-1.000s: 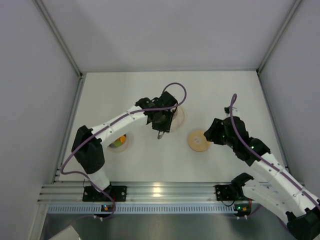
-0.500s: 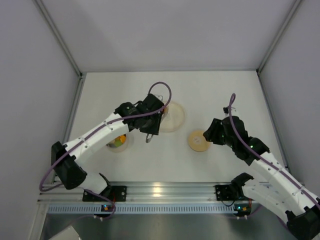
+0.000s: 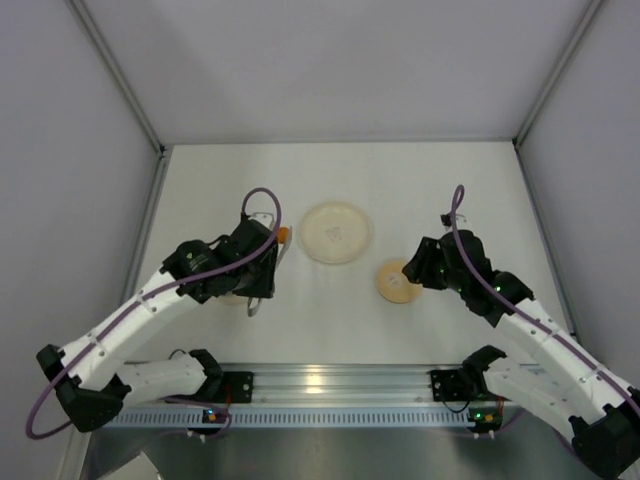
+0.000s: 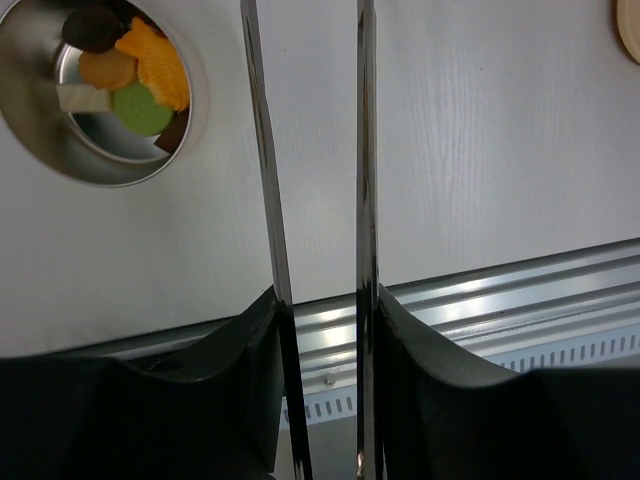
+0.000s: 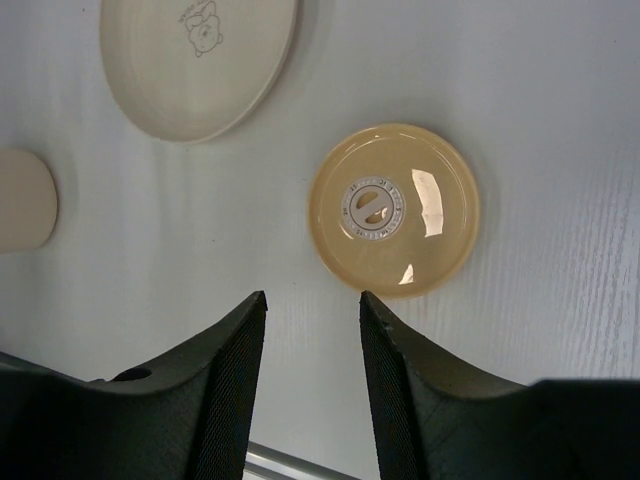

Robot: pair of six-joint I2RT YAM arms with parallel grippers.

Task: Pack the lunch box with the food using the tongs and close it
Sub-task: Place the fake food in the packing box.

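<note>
My left gripper (image 3: 258, 280) (image 4: 320, 300) is shut on the tongs (image 4: 365, 150), whose two thin arms run up out of the left wrist view, their tips unseen. To the upper left of them there stands the lunch box (image 4: 30, 130), a steel pot holding the food (image 4: 140, 75): orange, green, brown and white pieces. In the top view my left arm hides the pot. A small orange bit (image 3: 285, 236) shows near the tongs' far end; I cannot tell whether it is held. The tan lid (image 3: 397, 282) (image 5: 394, 208) lies flat on the table. My right gripper (image 3: 415, 268) (image 5: 312, 300) hangs open just beside it, empty.
The cream plate (image 3: 336, 232) (image 5: 200, 60), with a small bear drawing and nothing on it, sits between the arms towards the back. An aluminium rail (image 3: 320, 380) (image 4: 500, 290) runs along the near edge. Grey walls close in the table's left, right and back.
My left arm has swung left and towards the near edge, away from the plate, carrying the tongs to the lunch box. The right arm has barely moved.
</note>
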